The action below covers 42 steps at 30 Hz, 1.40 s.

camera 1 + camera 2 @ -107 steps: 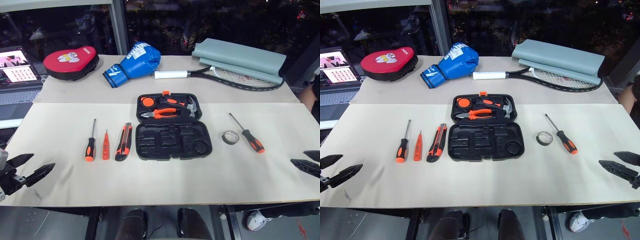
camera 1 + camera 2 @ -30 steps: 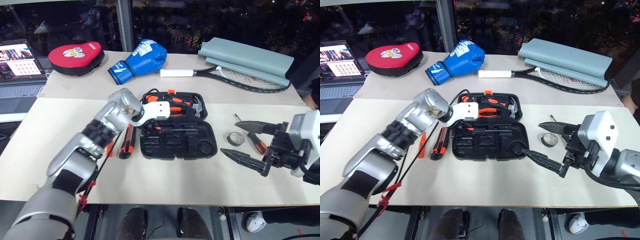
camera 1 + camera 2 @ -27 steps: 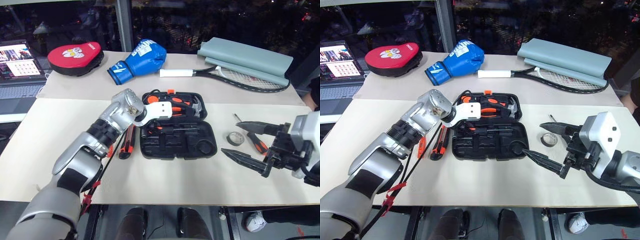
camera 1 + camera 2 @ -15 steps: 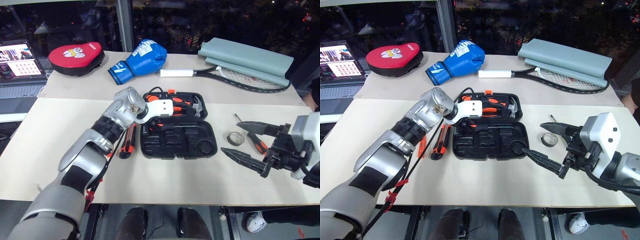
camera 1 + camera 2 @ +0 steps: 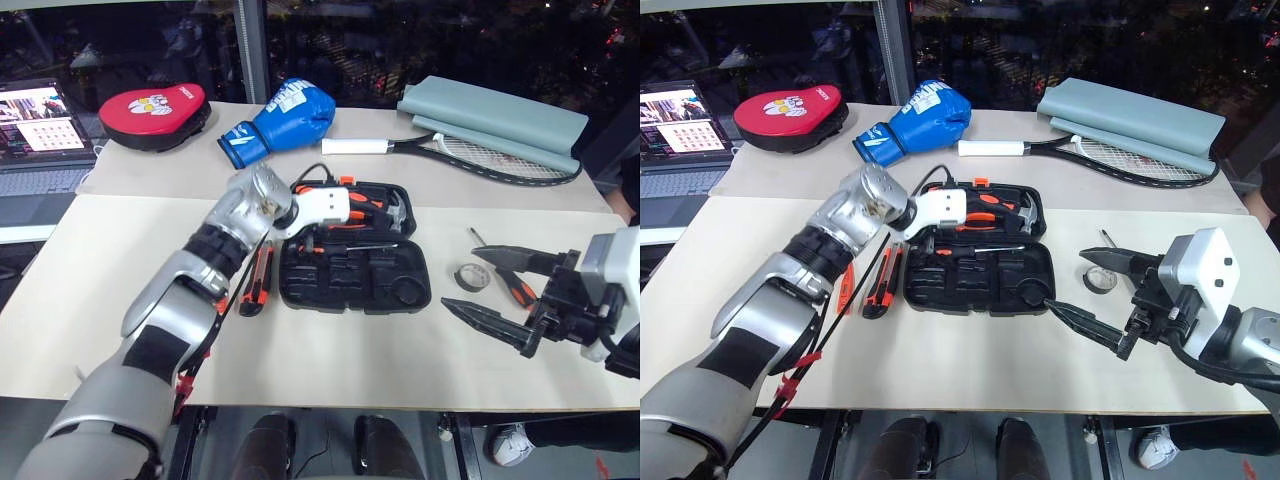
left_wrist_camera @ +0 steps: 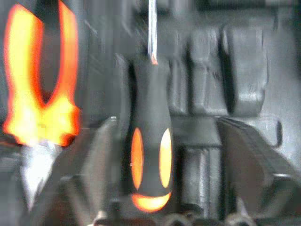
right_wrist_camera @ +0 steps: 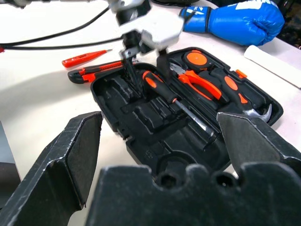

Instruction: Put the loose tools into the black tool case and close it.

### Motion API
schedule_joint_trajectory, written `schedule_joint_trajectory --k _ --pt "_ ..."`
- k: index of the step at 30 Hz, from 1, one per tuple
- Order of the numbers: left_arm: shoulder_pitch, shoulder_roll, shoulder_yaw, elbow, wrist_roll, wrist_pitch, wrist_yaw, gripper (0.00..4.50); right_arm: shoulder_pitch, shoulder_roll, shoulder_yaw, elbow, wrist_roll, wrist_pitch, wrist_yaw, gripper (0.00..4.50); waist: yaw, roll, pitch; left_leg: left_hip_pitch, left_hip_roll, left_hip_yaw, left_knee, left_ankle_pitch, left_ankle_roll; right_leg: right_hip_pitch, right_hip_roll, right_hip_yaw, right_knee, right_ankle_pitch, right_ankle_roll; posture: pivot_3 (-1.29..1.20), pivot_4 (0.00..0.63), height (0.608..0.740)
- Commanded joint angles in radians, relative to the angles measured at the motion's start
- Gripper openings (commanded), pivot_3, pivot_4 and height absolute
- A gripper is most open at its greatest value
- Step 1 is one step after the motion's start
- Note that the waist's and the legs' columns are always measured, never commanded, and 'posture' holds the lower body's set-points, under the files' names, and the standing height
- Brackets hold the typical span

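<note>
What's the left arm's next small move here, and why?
Probably close the left gripper on the screwdriver's handle in the black tool case, to seat it better. The screwdriver already lies in the case, the jaws stand apart either side of its handle, and the knife lies loose outside.

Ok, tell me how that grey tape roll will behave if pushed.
The grey tape roll lies flat on the table, so a push probably slides it. It looks thin and light; tipped on edge, it would likely roll.
</note>
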<state>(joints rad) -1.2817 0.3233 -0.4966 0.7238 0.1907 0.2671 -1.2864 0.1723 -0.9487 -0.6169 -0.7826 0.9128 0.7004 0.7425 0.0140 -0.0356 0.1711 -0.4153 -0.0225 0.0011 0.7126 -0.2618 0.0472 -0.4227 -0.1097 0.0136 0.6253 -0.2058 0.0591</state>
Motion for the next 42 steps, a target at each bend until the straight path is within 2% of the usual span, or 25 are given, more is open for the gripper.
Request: schedule_joint_trajectory --k 1,3,23,29,31,35,36,37,40,41,42 --pt "-0.005 -0.015 0.001 0.021 0.019 -0.067 0.016 0.72 0.006 0.005 -0.041 -0.014 -0.007 -0.022 0.003 4.50 -0.001 0.000 0.000 0.000 0.000 0.000 0.000 0.000 0.000 0.000 0.000 0.000 0.000 0.000 0.000 0.00 0.150 0.736" --pt "-0.002 -0.026 -0.006 0.054 0.035 -0.110 0.030 0.06 0.013 0.008 -0.048 -0.020 -0.005 -0.021 0.004 4.50 -0.002 0.000 0.000 0.000 0.000 0.000 0.000 0.000 0.000 0.000 0.000 0.000 0.000 0.000 0.000 0.00 0.150 0.736" --pt "0.013 -0.093 -0.066 0.251 0.188 -0.277 0.122 0.06 0.045 0.029 -0.074 -0.039 0.009 -0.015 -0.018 4.50 0.000 0.000 0.000 0.002 0.000 0.000 0.001 0.000 0.000 0.002 0.000 0.000 0.001 0.000 0.000 0.00 0.150 0.736" --pt "0.031 -0.103 -0.078 0.273 0.214 -0.314 0.126 0.06 0.047 0.029 -0.079 -0.036 0.015 -0.013 -0.021 4.50 0.003 0.000 0.000 0.007 0.000 0.000 0.001 0.000 0.000 0.007 0.000 0.000 0.001 0.000 0.001 0.00 0.150 0.736" --pt "0.024 -0.106 -0.047 0.272 0.188 -0.317 0.123 0.06 0.055 0.031 -0.087 -0.033 0.010 -0.012 -0.026 4.50 0.003 0.000 0.000 0.009 0.000 0.000 0.001 0.000 0.000 0.009 0.000 0.000 0.001 0.000 0.002 0.00 0.150 0.736" --pt "0.002 -0.109 0.150 0.227 -0.017 -0.239 0.046 0.06 0.097 0.061 -0.114 -0.026 -0.036 -0.013 -0.063 4.50 0.002 0.000 0.000 0.008 0.001 0.000 0.001 0.000 0.000 0.009 0.000 0.000 0.000 -0.003 0.006 0.00 0.150 0.736" --pt "0.002 -0.100 0.201 0.203 -0.077 -0.211 0.012 0.57 0.112 0.072 -0.121 -0.025 -0.057 -0.015 -0.077 4.50 0.001 0.000 0.000 0.006 0.000 0.000 0.001 0.000 0.000 0.005 0.000 0.001 0.001 -0.002 0.005 0.00 0.150 0.736" --pt "0.009 -0.081 0.256 0.165 -0.143 -0.184 -0.037 0.80 0.136 0.091 -0.133 -0.025 -0.083 -0.019 -0.091 4.50 0.000 0.000 0.000 0.002 0.000 0.000 0.002 0.000 0.000 0.002 0.000 0.001 0.001 0.000 0.001 0.00 0.150 0.736" --pt "0.041 0.000 0.350 0.044 -0.280 -0.081 -0.184 1.90 0.220 0.146 -0.202 -0.016 -0.124 -0.015 -0.108 4.50 -0.003 0.001 -0.001 -0.001 0.000 0.000 0.001 0.000 0.000 -0.002 0.000 0.001 0.003 0.000 0.001 0.00 0.150 0.736" --pt "0.052 0.032 0.370 -0.004 -0.329 0.000 -0.243 2.33 0.256 0.165 -0.238 -0.007 -0.136 -0.015 -0.103 4.50 -0.006 0.002 -0.001 -0.001 0.000 0.000 0.000 0.000 0.000 -0.002 0.000 0.001 0.002 0.000 0.000 0.00 0.150 0.736" --pt "0.062 0.062 0.382 -0.053 -0.375 0.080 -0.288 2.56 0.290 0.183 -0.273 0.003 -0.146 -0.017 -0.094 4.50 -0.008 0.002 -0.001 -0.001 0.000 0.001 -0.001 0.000 0.000 -0.002 0.000 0.001 0.003 0.000 0.000 0.00 0.150 0.736"
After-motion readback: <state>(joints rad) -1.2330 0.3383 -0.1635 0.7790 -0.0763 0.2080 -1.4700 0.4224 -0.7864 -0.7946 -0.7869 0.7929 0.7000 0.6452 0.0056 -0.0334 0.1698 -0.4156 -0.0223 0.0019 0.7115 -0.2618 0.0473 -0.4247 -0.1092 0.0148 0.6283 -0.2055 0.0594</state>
